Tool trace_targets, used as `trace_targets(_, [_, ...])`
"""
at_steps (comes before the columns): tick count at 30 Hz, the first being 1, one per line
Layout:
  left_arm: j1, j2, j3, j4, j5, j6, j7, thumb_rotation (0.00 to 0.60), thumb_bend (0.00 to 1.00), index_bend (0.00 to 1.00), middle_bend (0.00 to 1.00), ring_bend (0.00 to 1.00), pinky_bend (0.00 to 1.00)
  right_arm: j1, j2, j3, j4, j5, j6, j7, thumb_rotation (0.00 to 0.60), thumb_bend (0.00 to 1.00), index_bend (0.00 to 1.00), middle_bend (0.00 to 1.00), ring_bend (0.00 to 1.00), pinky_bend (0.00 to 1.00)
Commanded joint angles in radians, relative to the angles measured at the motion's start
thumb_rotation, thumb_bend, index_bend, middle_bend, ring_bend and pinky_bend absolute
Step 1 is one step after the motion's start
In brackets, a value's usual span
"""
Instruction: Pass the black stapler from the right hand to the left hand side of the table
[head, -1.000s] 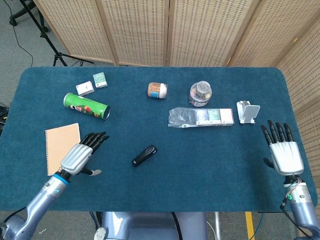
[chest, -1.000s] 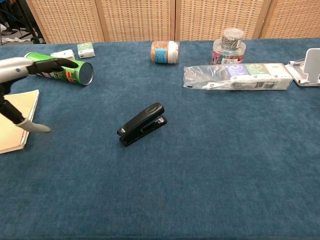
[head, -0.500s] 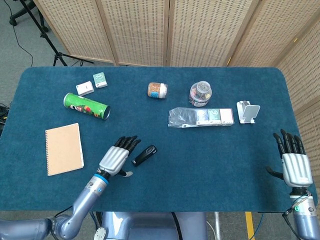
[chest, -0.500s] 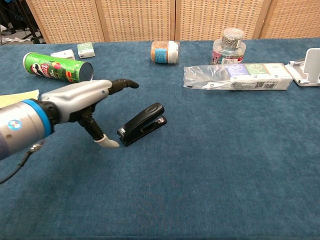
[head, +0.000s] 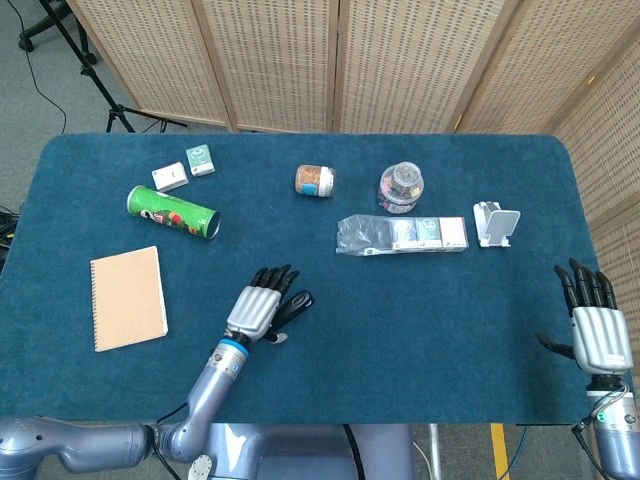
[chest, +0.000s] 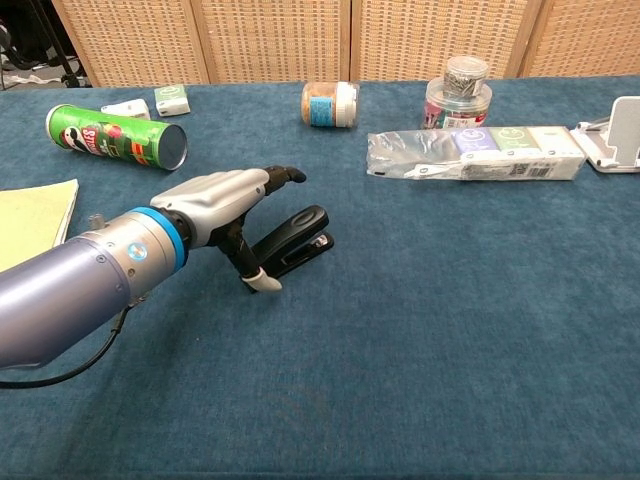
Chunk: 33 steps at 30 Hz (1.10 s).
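Stapler, black, lies flat on the blue counter a little left of its middle, with the left hand spread just above its near end. Seen from the chest view, that hand holds nothing: its fingers reach out over the stapler's top while the thumb points down beside the near end, so the hand is released rather than grasping. The right hand hovers at the counter's far right edge, fingers straight and apart, also holding nothing. Further back on the left are a green chip can lying on its side and a tan notebook; a clear-wrapped packet and a small jar sit well behind the stapler.
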<state>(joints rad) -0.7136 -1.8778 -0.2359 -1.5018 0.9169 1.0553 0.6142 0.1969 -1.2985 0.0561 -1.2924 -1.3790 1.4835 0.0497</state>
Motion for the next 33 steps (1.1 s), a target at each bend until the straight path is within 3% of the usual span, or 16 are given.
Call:
trace_targets(1, [-0.011, -0.019, -0.003, 0.019, -0.022, 0.005, 0.003, 0.6, 0.08, 0.02, 0.01, 0.03, 0.23, -0.003, 0.001, 0.005, 0.001, -0.003, -0.005, 0.0, 0.6, 0.03, 0.0, 0.0, 0.0, 0.02])
trace_targets(5, [-0.009, -0.034, 0.0, 0.035, -0.008, 0.018, -0.023, 0.6, 0.19, 0.21, 0.2, 0.19, 0.32, -0.006, 0.002, 0.01, -0.002, -0.008, -0.014, -0.003, 0.6, 0.03, 0.0, 0.0, 0.0, 0.02])
trace_targets(8, [-0.009, -0.042, 0.007, 0.048, 0.002, 0.028, -0.029, 0.6, 0.26, 0.33, 0.29, 0.26, 0.35, -0.008, 0.001, 0.011, -0.005, -0.014, -0.021, -0.006, 0.6, 0.03, 0.0, 0.0, 0.0, 0.02])
trace_targets(14, [0.002, -0.078, 0.018, 0.098, 0.073, 0.069, -0.093, 0.6, 0.49, 0.61, 0.5, 0.45, 0.48, -0.011, -0.001, 0.016, -0.01, -0.026, -0.025, -0.017, 0.6, 0.03, 0.0, 0.0, 0.0, 0.02])
trace_targets(19, [0.011, -0.104, 0.022, 0.13, 0.116, 0.098, -0.127, 0.6, 0.58, 0.68, 0.56, 0.5, 0.52, -0.015, 0.0, 0.023, -0.011, -0.025, -0.031, -0.019, 0.6, 0.03, 0.0, 0.0, 0.0, 0.02])
trace_targets(26, [0.024, -0.063, 0.023, 0.084, 0.162, 0.117, -0.141, 0.6, 0.59, 0.68, 0.56, 0.5, 0.52, -0.019, 0.0, 0.029, -0.012, -0.029, -0.037, -0.023, 0.6, 0.03, 0.0, 0.0, 0.0, 0.02])
trace_targets(31, [0.048, 0.064, 0.021, -0.024, 0.228, 0.16, -0.137, 0.6, 0.58, 0.68, 0.56, 0.5, 0.52, -0.022, 0.001, 0.033, -0.017, -0.031, -0.039, -0.024, 0.6, 0.03, 0.0, 0.0, 0.0, 0.02])
trace_targets(33, [0.079, 0.167, 0.03, -0.081, 0.244, 0.176, -0.144, 0.6, 0.58, 0.68, 0.56, 0.5, 0.52, -0.023, 0.002, 0.034, -0.021, -0.033, -0.041, -0.025, 0.6, 0.03, 0.0, 0.0, 0.0, 0.02])
